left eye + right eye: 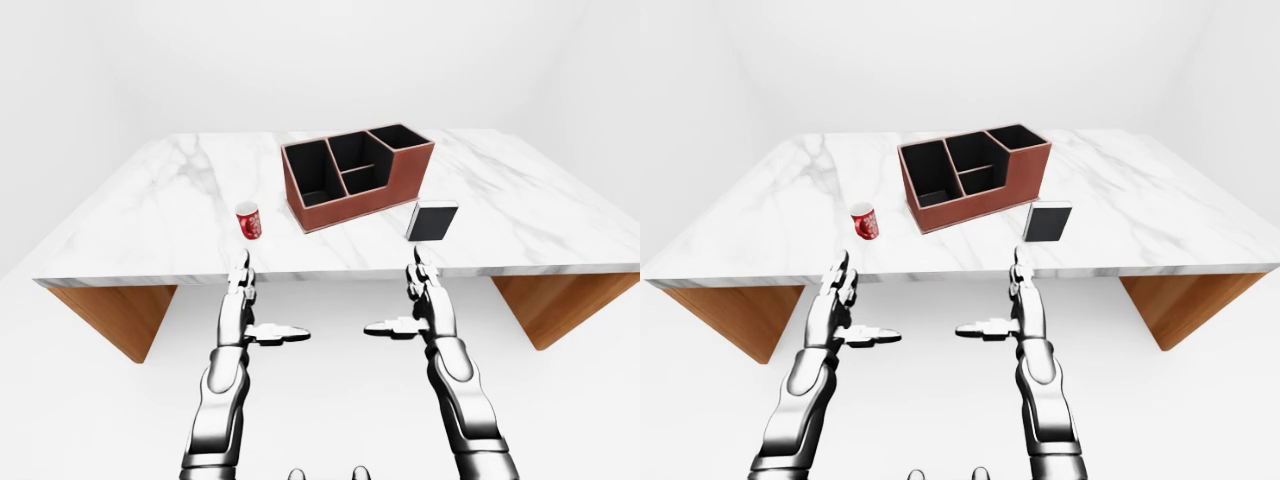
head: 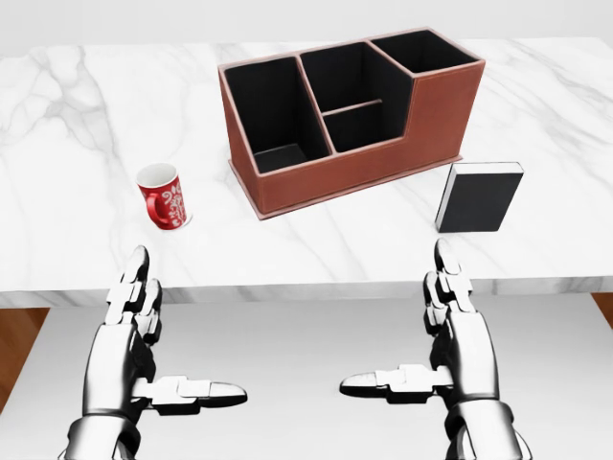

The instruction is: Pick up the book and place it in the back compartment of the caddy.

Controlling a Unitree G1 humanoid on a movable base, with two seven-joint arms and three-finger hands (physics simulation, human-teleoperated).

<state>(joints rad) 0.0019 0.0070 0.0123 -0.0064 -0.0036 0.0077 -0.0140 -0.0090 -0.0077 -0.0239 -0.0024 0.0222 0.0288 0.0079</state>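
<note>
Nothing is done yet: the chrome five-fingered left hand (image 2: pixel 134 326) and right hand (image 2: pixel 460 331) hang spread and empty short of the white marble table (image 2: pixel 57 240). The black hardcover book (image 2: pixel 477 196) stands upright near the table's lower edge in the head view, just right of the brown leather caddy (image 2: pixel 354 172), its compartments bare. A red patterned mug (image 2: pixel 165 196) sits left; beyond, plain white walls

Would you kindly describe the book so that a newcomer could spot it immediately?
In the head view, find the white marble table and the reddish-brown leather caddy at its middle. Just right of the caddy, near the table's lower edge, stands the book: a black upright slab with white page edges, unlike the red patterned mug.
</note>
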